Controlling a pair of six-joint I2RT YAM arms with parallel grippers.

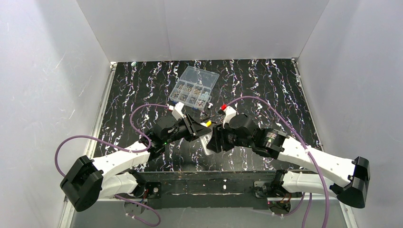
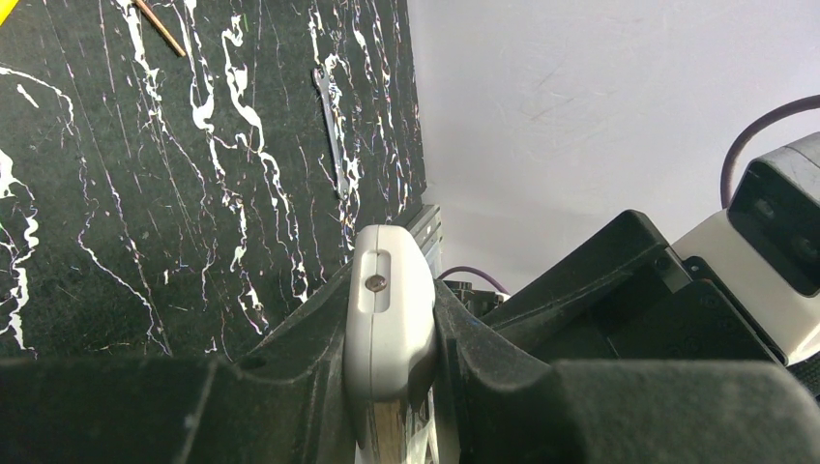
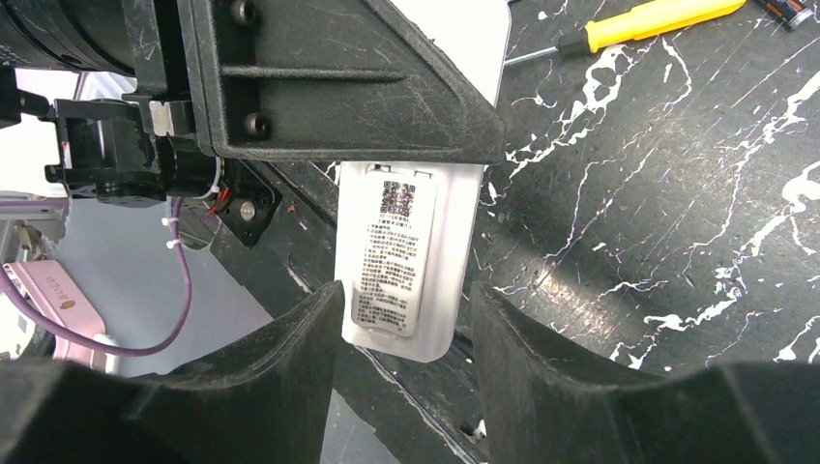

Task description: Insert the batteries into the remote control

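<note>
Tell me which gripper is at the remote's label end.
The right gripper: its fingers flank the printed label on the remote; the left gripper clamps beyond it.

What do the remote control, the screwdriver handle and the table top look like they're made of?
The remote control: probably white plastic, smooth and slightly glossy, with moulded rounded edges and a printed label. The screwdriver handle: likely yellow plastic, shiny, with a bare metal shaft. The table top: black with white marble-like veining, matte; whether stone, laminate or a printed sheet cannot be told.
</note>
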